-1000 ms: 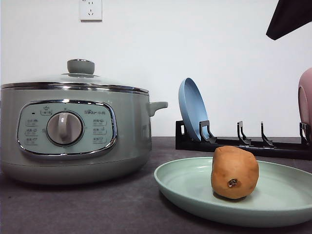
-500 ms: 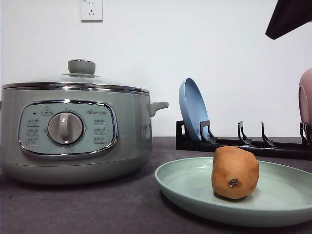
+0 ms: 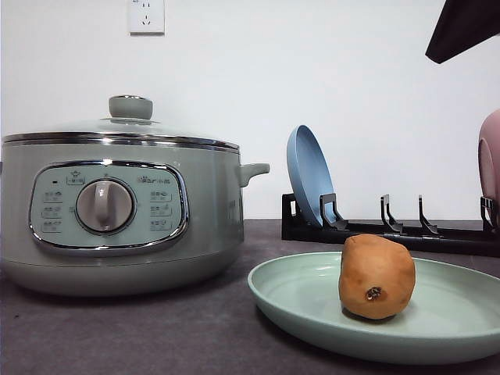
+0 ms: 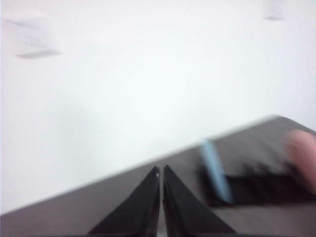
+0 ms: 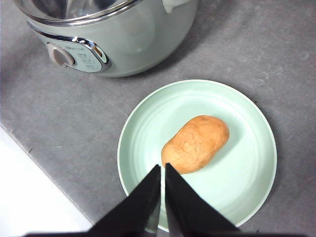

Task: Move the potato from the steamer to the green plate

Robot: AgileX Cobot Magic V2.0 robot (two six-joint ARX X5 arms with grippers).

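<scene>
Sitting unchanged, potato (image 3: 376,276) on green plate (image 3: 305,301); you're keeping right end effector (image 5: 162,173) and left end effector (image 4: 161,174) closed, empty.

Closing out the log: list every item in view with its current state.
potato: lying on the green plate
green plate: flat on table, holding potato
steamer: lid on
blue plate: upright in rack
left tool: shut, empty
right tool: shut, empty, above plate

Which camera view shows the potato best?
The right wrist view: it looks down on the whole potato lying inside the green plate. The front view shows one side with its dark eye spot.
</scene>
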